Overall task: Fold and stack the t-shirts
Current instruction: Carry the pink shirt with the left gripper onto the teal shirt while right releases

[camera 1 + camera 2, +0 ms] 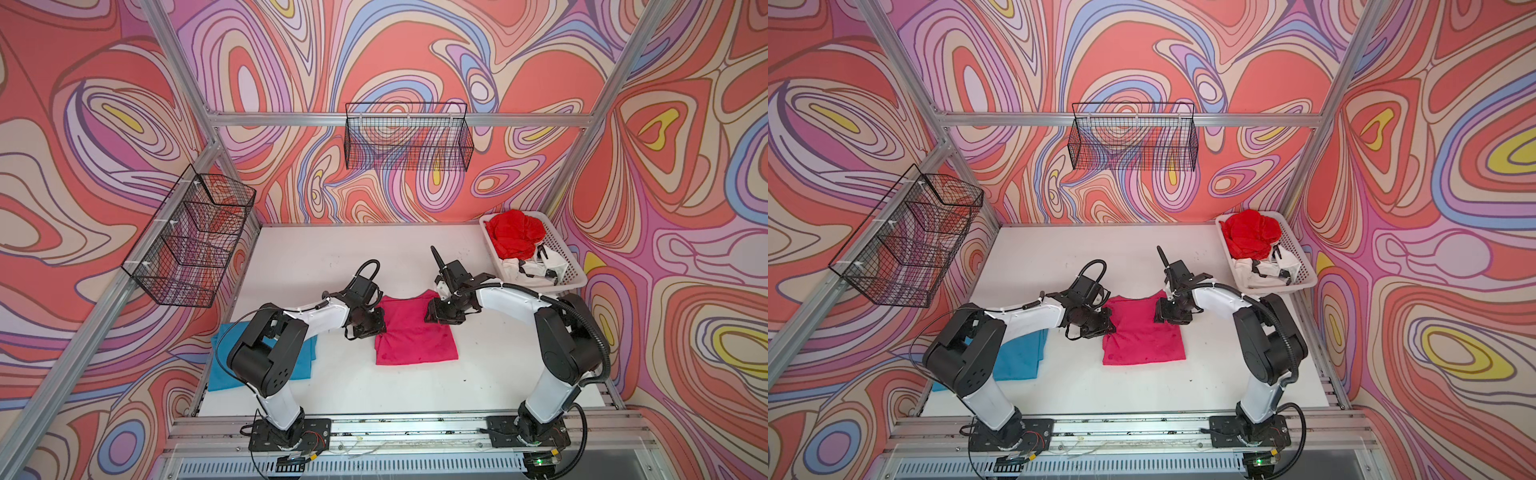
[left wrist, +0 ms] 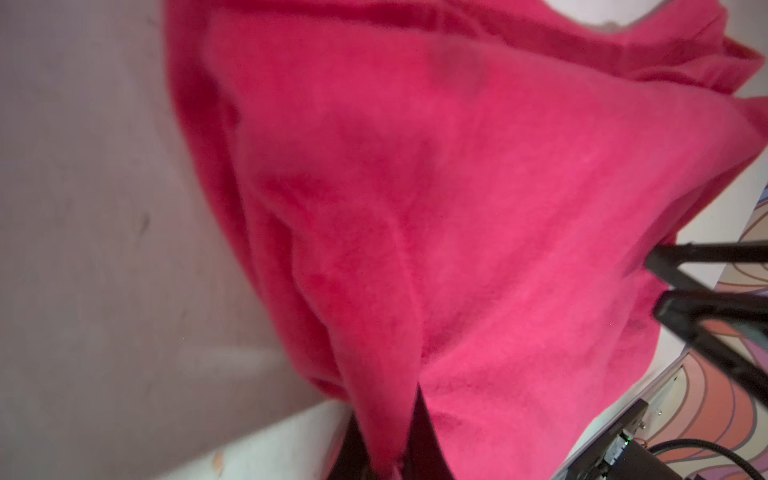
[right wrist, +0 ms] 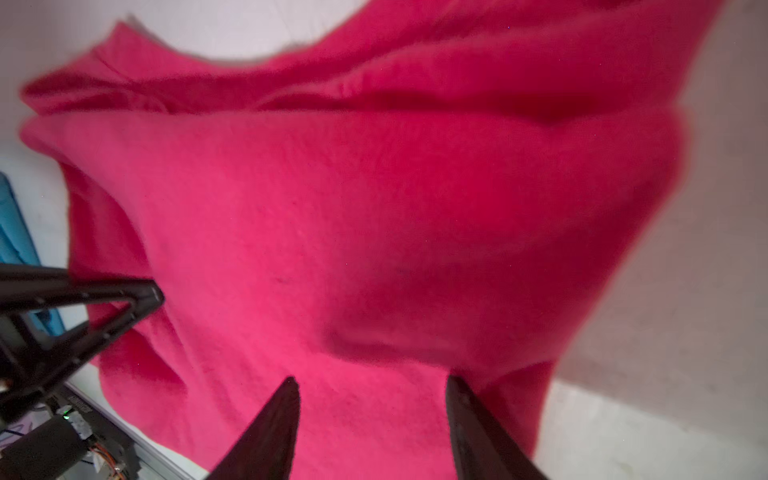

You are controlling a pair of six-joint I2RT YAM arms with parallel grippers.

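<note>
White table [image 1: 316,257], magenta t-shirt [image 1: 415,336] edge pinched

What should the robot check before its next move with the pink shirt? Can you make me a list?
1. left pincer grips the pink t-shirt: ok, shut on its cloth.
2. right pincer grips too: not ok, jaws stand open over the cloth.
3. pink t-shirt lies smooth: not ok, rumpled near the pincers.
4. teal t-shirt out of the way: ok, lying apart on the left.
5. red t-shirt out of the way: ok, in the white basket.
</note>
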